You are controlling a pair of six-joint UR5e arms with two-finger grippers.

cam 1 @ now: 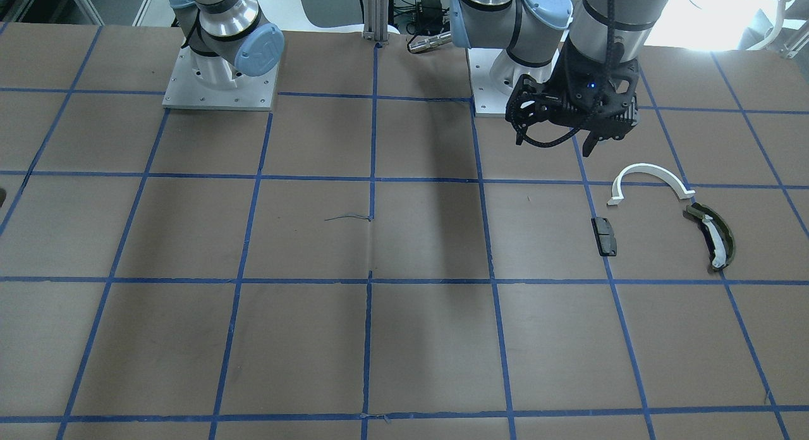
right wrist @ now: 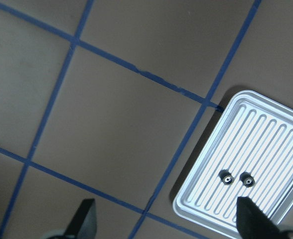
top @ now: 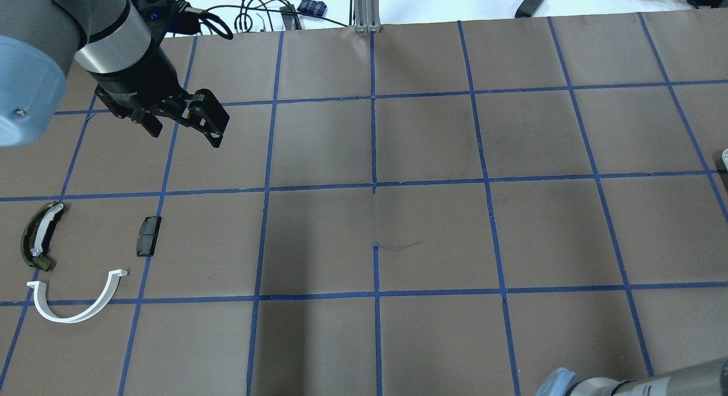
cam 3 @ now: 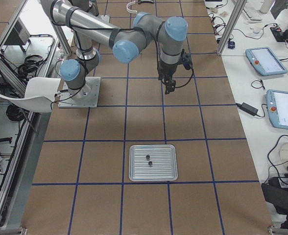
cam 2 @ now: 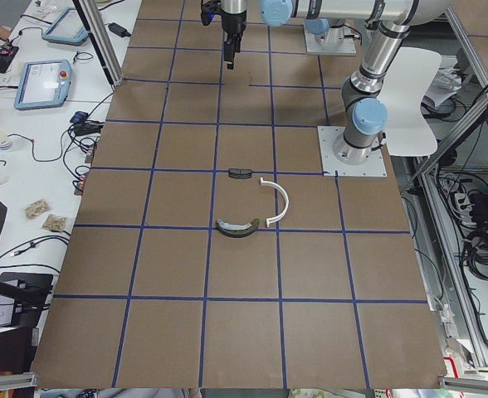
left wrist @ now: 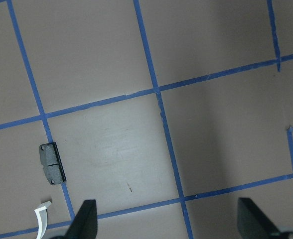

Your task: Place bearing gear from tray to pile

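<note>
Both spread wide, empty: right gripper (right wrist: 165,213), left gripper (left wrist: 169,214). My worry: gears (right wrist: 227,177) sit side by side on tray (right wrist: 266,137) (tiny), so I'd nab both or knock one.

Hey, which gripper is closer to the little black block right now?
Left. The left gripper hovers close to the black block. The right gripper is off by the tray, outside the overhead view.
</note>
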